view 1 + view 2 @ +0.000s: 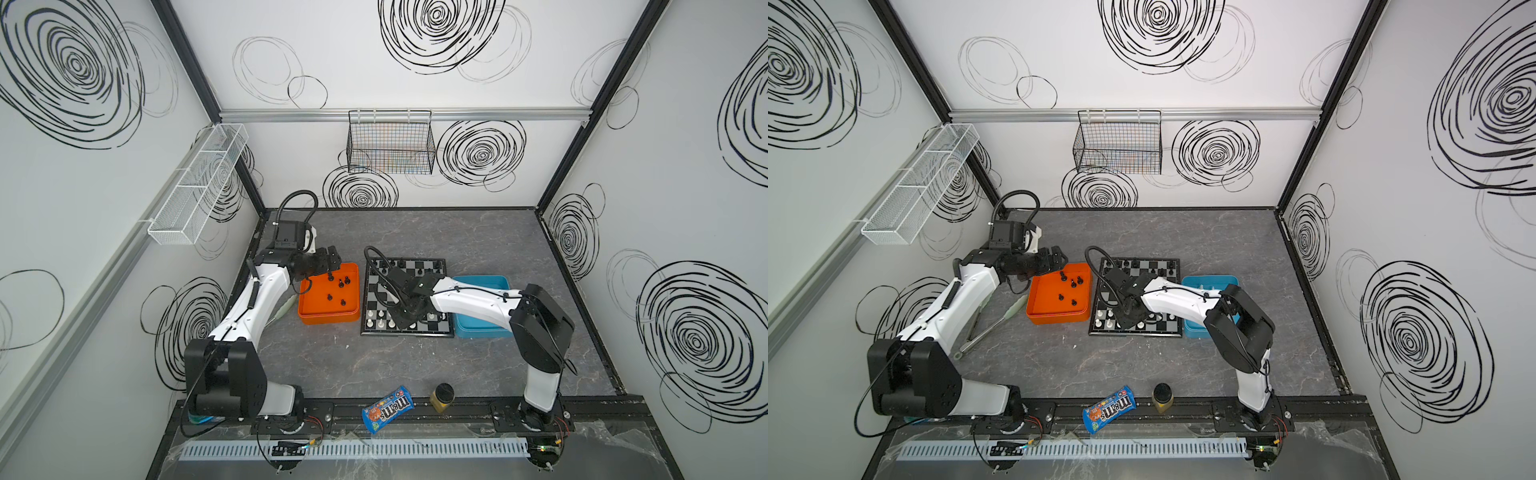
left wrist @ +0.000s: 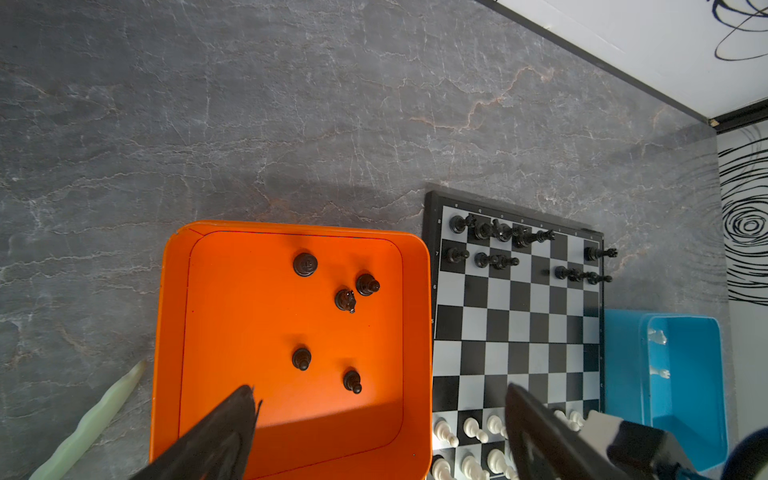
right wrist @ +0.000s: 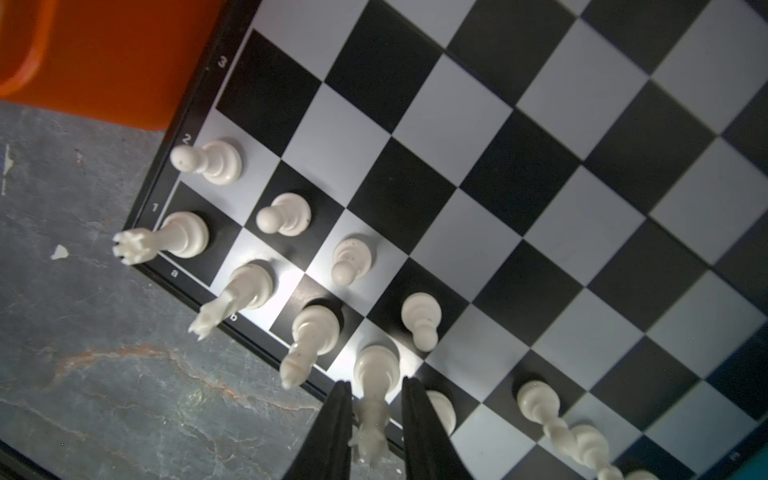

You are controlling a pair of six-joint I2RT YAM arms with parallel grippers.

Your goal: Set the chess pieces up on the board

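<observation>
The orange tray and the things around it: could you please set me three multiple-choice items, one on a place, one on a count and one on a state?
1. In both top views, where does the orange tray lie?
A) left of the chessboard
B) right of it
C) on it
2. How many black chess pieces are in it?
A) three
B) five
C) eight
3. How is the left hand?
A) shut on a pawn
B) shut, empty
C) open, empty

1 A: the blue tray takes the right side.
2 B: five show in the left wrist view.
3 C: its fingers stand wide apart with nothing between.
</observation>
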